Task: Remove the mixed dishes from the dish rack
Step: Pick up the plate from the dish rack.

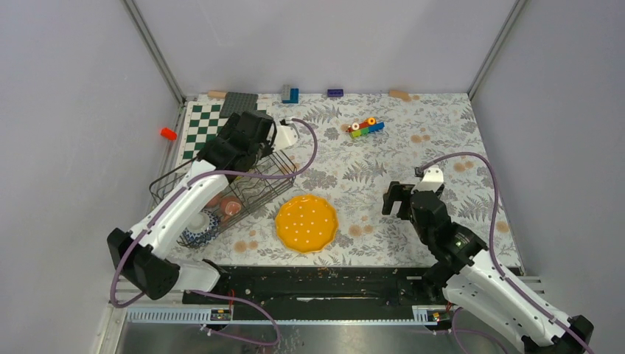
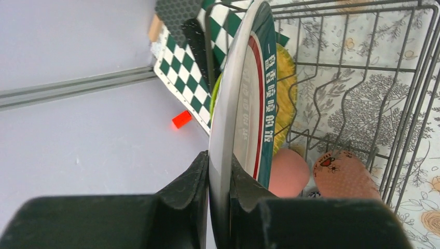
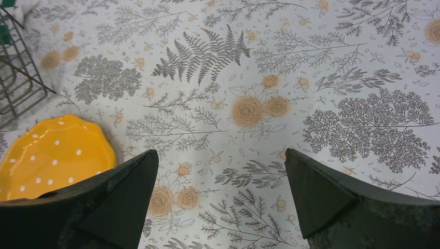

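Note:
My left gripper (image 1: pixel 247 141) reaches into the far end of the black wire dish rack (image 1: pixel 284 177). In the left wrist view the gripper (image 2: pixel 220 168) is shut on the rim of the upright white plate with green-and-red rim (image 2: pixel 244 104). A lime-green plate edge (image 2: pixel 215 92) shows behind the white plate and a yellow ribbed dish (image 2: pixel 284 88) in front of it. Two pink cups (image 2: pixel 289 174) (image 2: pixel 345 176) lie in the rack (image 2: pixel 410 78). A yellow dotted plate (image 1: pixel 306 223) lies flat on the table. My right gripper (image 1: pixel 399 199) hovers open and empty to that plate's right (image 3: pixel 220 171). A patterned bowl (image 1: pixel 197 230) sits at the rack's near end.
A green-and-white chequered board (image 1: pixel 197 124) and a grey baseplate (image 1: pixel 237 103) lie behind the rack. A small red object (image 1: pixel 169 133) sits by the left wall. Coloured toy bricks (image 1: pixel 366 127) lie at mid-back, others (image 1: pixel 290 94) along the back wall.

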